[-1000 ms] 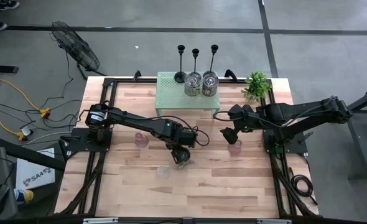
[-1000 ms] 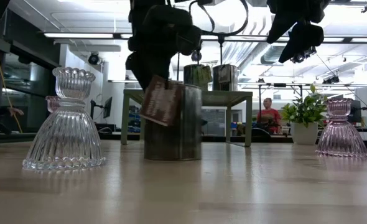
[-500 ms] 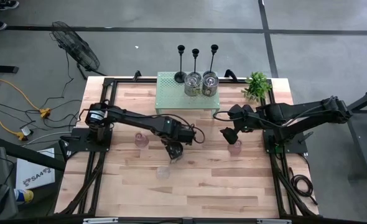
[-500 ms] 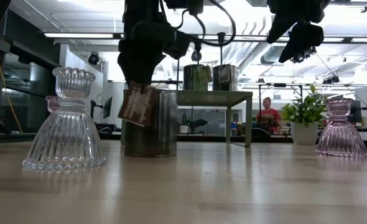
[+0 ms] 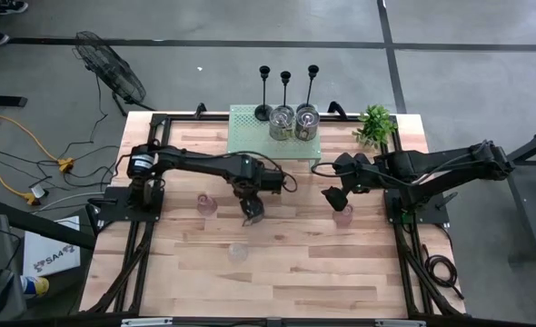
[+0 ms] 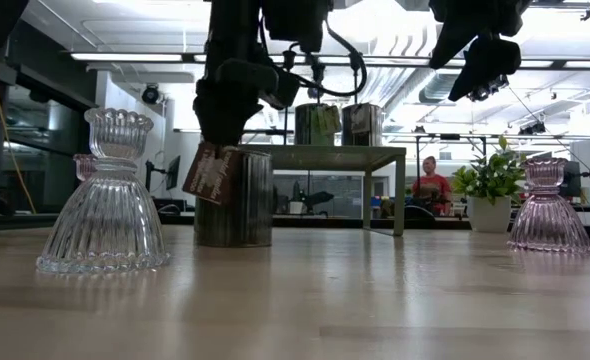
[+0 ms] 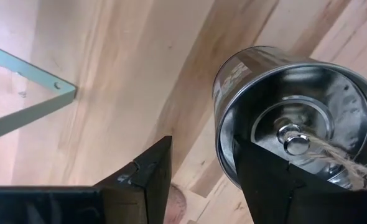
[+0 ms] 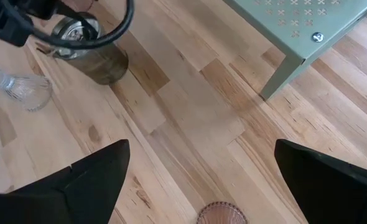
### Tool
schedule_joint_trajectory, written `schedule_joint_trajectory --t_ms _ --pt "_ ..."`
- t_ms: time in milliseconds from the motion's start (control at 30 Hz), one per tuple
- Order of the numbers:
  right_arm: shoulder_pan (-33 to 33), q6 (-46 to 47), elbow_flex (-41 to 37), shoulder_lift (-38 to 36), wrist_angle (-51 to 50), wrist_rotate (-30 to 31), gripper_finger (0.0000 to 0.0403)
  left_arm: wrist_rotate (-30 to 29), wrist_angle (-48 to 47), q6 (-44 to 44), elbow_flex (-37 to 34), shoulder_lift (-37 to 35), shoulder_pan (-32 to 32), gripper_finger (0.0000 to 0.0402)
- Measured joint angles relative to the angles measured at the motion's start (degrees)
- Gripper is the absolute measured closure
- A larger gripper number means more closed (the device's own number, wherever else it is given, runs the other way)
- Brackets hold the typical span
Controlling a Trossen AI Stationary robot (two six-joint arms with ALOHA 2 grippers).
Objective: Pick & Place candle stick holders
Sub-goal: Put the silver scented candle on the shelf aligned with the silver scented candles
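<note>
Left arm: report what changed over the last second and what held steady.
The left gripper, part open with one finger inside the rim of the silvery jar, slid it up the table toward the green shelf, away from the clear glass cup. Its opening did not change. The right gripper stayed open above the pink cup; the jars and candlesticks at the shelf kept their places.

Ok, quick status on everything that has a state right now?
Left end effector: part open, astride the tin's rim.
Silvery tin: not gripped, upright, at table level.
Right end effector: open, empty, above the pink cup.
Pink cup: upright on the table.
Clear cup: upright, untouched.
Two jars: upright on the green shelf.
</note>
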Motion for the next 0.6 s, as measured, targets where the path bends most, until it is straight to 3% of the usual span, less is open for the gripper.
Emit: schedule_joint_trajectory --t_ms 600 --pt "0.0 0.0 0.0 0.0 0.0 -0.2 0.0011 3.1 0.8 3.0 0.0 0.0 3.0 0.0237"
